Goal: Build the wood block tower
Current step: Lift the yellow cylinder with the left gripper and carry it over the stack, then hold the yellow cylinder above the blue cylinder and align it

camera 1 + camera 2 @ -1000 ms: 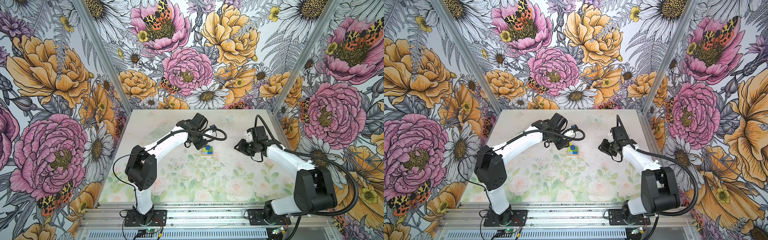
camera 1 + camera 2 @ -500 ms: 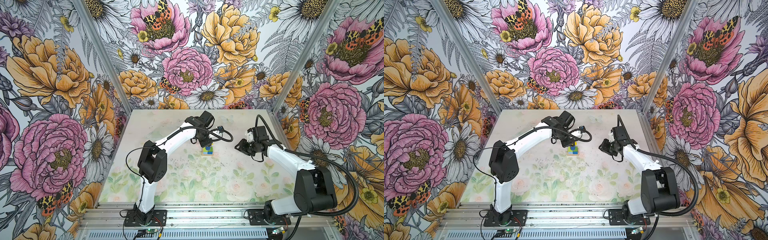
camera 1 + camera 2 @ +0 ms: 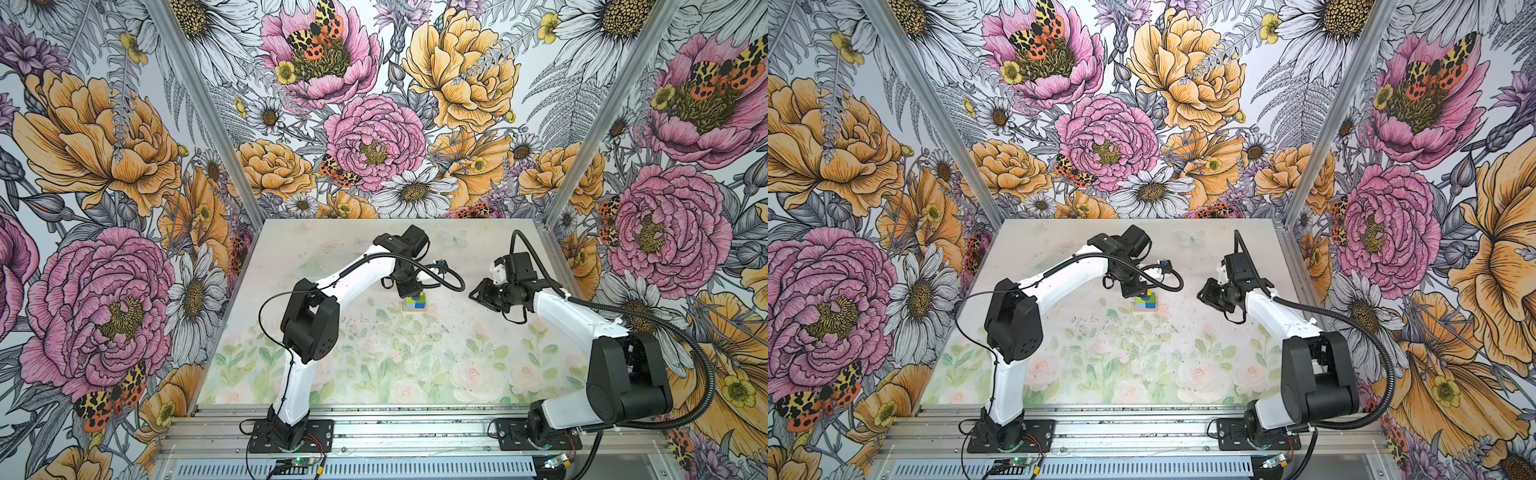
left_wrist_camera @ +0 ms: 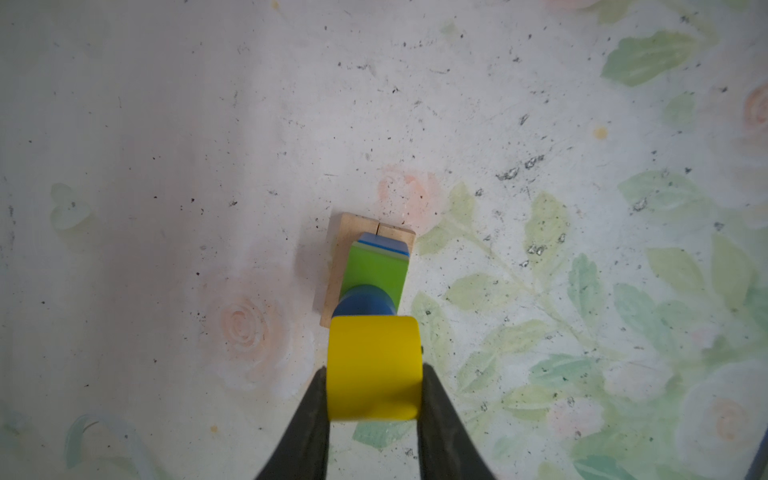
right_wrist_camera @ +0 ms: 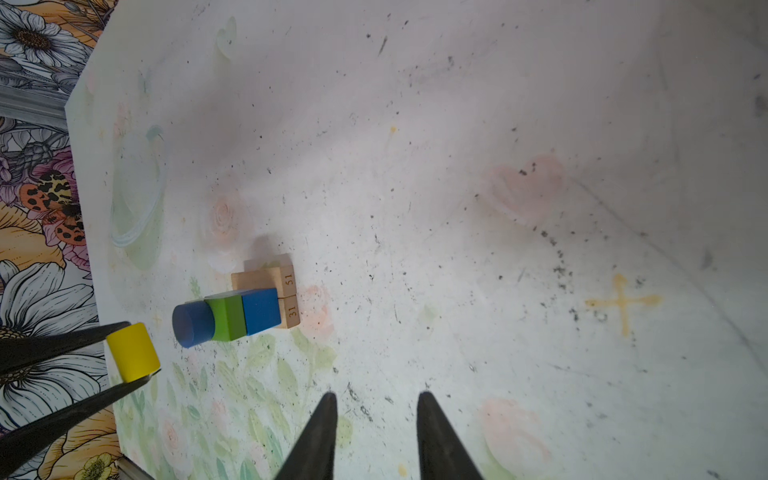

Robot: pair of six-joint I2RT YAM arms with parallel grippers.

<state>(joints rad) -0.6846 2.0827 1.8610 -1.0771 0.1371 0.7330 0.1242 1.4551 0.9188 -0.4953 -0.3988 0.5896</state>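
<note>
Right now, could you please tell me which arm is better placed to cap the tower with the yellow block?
Left. The left fingers grip the yellow half-round close to the blue cylinder topping the tower; the right fingers are empty, apart, and off to the side.

Floral-papered walls [image 3: 374, 137], crowded with pink and orange peonies, daisies and spotted moths, enclose a pale worktop [image 3: 374, 374] printed with faded roses and leaves and flecked with dark specks; a metal rail [image 3: 415, 428] edges its front.
</note>
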